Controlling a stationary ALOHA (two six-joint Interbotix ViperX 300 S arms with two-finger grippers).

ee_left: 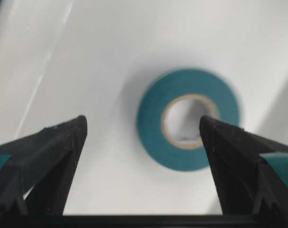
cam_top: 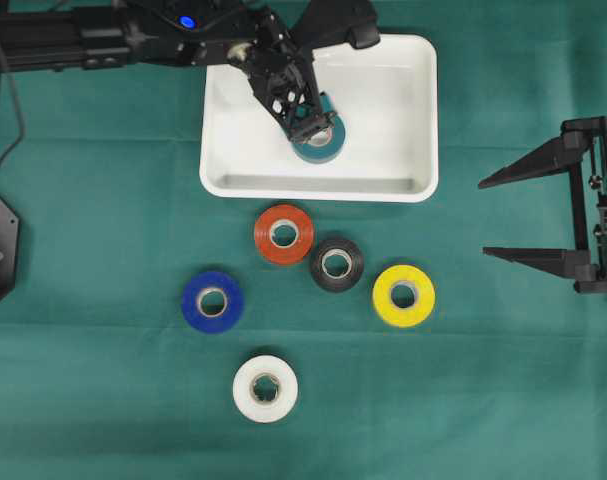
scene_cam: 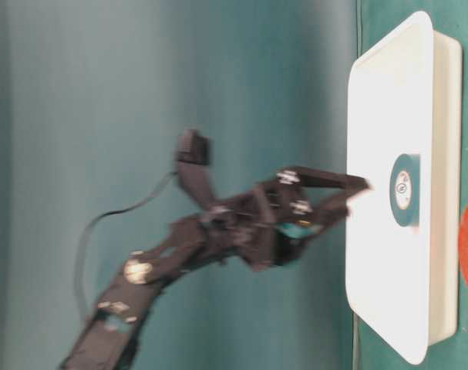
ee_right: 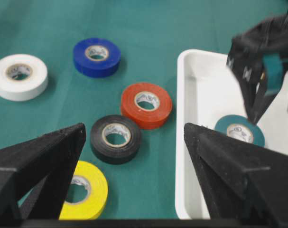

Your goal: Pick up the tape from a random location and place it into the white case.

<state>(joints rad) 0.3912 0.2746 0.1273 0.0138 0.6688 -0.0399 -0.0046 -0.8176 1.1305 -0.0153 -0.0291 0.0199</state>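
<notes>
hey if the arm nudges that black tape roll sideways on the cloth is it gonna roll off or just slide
The black tape roll lies flat, hole up, so it would probably slide, not roll. The green cloth may drag on it. The red roll looks to be touching it, so a push that way likely shifts both.

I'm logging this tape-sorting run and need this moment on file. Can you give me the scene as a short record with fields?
white case: holds one roll
teal tape: flat in the case, not gripped
left pincer: open, above the teal tape
right pincer: open, empty, off to the side
rolls on cloth: orange tape, black tape, yellow tape, blue tape, white tape
</notes>
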